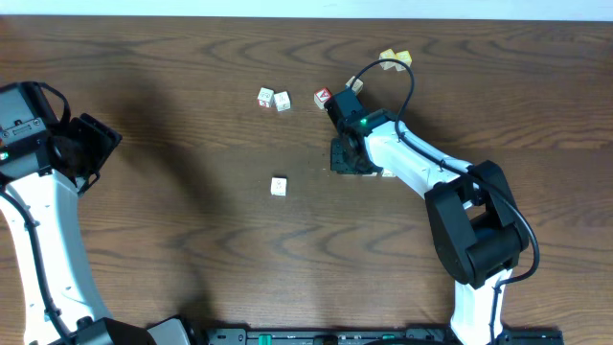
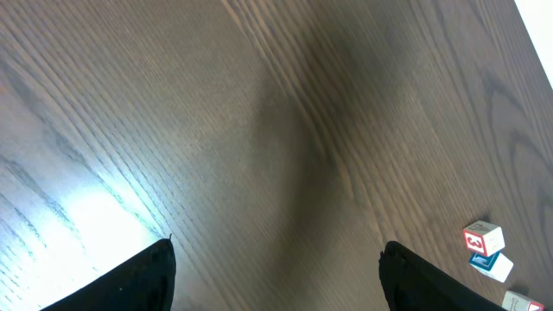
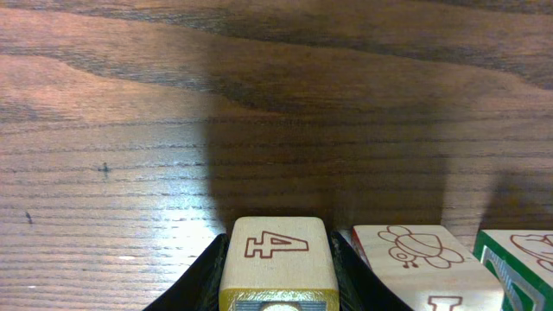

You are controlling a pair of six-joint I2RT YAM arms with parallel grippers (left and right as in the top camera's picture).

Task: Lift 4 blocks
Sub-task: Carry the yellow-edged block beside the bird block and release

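In the right wrist view a cream block [image 3: 276,250] with a red "4" on top and a yellow near face sits between my right gripper's [image 3: 278,240] fingers, which are shut on its two sides. Right beside it stand a cream block with an insect drawing [image 3: 413,259] and a green-marked block [image 3: 518,259]. Overhead, the right gripper [image 1: 351,158] hides this group. A lone cream block [image 1: 278,186] lies mid-table. My left gripper [image 2: 276,259] stands open over bare wood, far left [image 1: 96,144].
Two cream cubes [image 1: 265,97] [image 1: 283,101] and a red-faced cube [image 1: 323,97] lie behind the right gripper; two yellowish cubes [image 1: 395,58] lie further back. The left wrist view shows a red-faced cube [image 2: 482,239] and a blue-faced cube [image 2: 492,264] at lower right.
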